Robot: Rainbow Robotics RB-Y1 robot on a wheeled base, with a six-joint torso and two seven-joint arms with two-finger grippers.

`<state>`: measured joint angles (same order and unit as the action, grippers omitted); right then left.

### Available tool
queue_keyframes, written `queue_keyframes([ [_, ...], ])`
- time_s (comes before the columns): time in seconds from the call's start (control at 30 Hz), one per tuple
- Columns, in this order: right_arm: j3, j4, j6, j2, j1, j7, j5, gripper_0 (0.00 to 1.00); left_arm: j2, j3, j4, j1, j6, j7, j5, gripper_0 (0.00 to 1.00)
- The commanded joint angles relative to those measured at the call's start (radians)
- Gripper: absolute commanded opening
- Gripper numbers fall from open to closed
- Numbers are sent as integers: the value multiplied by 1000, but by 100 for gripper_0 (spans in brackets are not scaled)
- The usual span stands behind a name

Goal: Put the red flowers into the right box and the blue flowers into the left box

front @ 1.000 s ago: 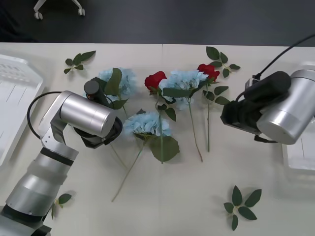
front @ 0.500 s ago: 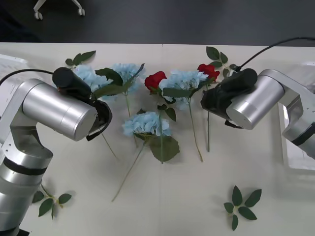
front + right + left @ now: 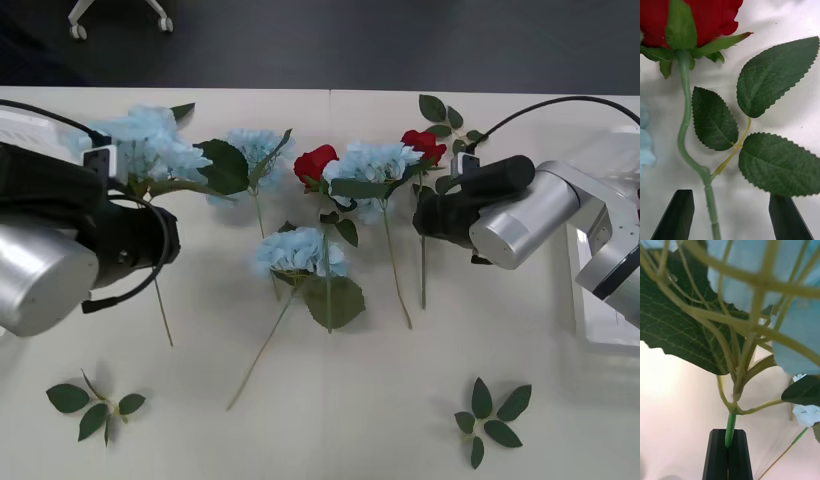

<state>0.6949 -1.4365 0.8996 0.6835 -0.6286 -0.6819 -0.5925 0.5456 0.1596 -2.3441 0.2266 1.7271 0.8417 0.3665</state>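
At the table's left, the left gripper (image 3: 727,453) is clamped tight on a blue flower's (image 3: 150,150) stem, bloom beside the left box (image 3: 30,135). Right of centre, the right gripper (image 3: 730,215) hangs spread wide astride a red flower's (image 3: 425,145) stem on the table, near the right box (image 3: 605,320)

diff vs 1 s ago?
The left hand, shut on a blue flower, carried it left toward the left box. The right hand moved in, open, astride the stem of a red flower. The other flowers stayed put.
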Motion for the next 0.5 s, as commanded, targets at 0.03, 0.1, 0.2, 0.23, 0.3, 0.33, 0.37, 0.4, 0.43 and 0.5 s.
queue_keyframes([
  [0.03, -14, 19, -4, 18, -36, -113, -18, 59, 36, -199, -23, 5, 12, 181, 143, 0],
  [0.1, -14, 28, -4, 18, -39, -122, -26, 59, 34, -279, -3, 5, 17, 238, 198, 0],
  [0.2, -6, 31, -5, 18, -45, -133, -30, 58, 34, -390, 43, 7, 19, 335, 267, 0],
  [0.23, -3, 31, -4, 18, -48, -136, -33, 59, 34, -437, 66, 7, 19, 379, 290, 0],
  [0.3, -2, 34, -4, 18, -49, -140, -38, 58, 34, -499, 101, 7, 19, 448, 316, 0],
  [0.33, 0, 36, -5, 18, -52, -143, -38, 58, 34, -540, 128, 7, 19, 493, 328, 0],
  [0.37, 2, 36, -4, 18, -52, -146, -38, 59, 34, -560, 141, 7, 19, 519, 331, 0],
  [0.4, 5, 37, -5, 19, -54, -151, -38, 58, 36, -608, 177, 7, 19, 588, 333, 0],
  [0.43, 5, 39, -5, 19, -54, -154, -39, 59, 37, -626, 192, 10, 19, 619, 333, 0],
  [0.5, 8, 42, -10, 18, -54, -162, -39, 59, 50, -686, 255, 16, 19, 721, 336, 0],
])
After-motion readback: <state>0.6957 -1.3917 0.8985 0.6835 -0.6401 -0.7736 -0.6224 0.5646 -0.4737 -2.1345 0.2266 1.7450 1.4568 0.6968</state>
